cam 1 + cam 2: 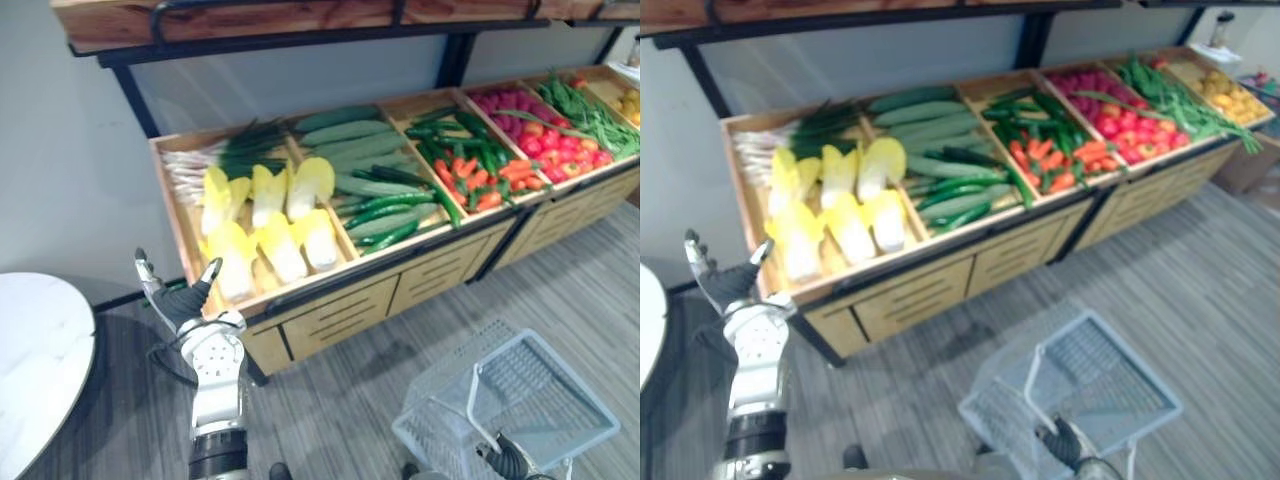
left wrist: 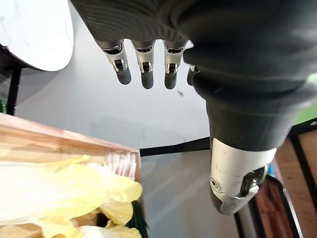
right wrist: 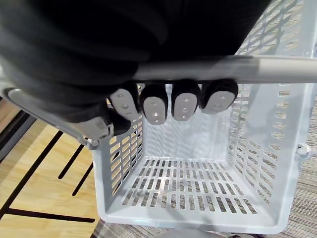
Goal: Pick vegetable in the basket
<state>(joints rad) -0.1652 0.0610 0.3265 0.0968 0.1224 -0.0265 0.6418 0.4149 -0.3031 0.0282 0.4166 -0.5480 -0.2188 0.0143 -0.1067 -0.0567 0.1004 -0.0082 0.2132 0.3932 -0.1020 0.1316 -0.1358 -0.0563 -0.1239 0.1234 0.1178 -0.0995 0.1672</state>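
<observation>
At the wooden produce stand [image 1: 330, 310], the left hand [image 1: 182, 298] is held spread beside the yellow cabbages [image 1: 283, 247] (basket [image 3: 188, 183] empty, its handle clasped by the right hand [image 3: 171, 101]); the stand's front edge may be struck by a low reach

In the head views the right hand [image 1: 507, 459] was mostly chopped off by the bottom edge, just a dark bit under the basket [image 1: 580, 385] handle. The white round table [image 1: 40, 350] ran off the left side. The yellow stuff [image 1: 1232, 100] in the far-right bin was too small to name, and the top shelf [image 1: 300, 18] got cropped too.
</observation>
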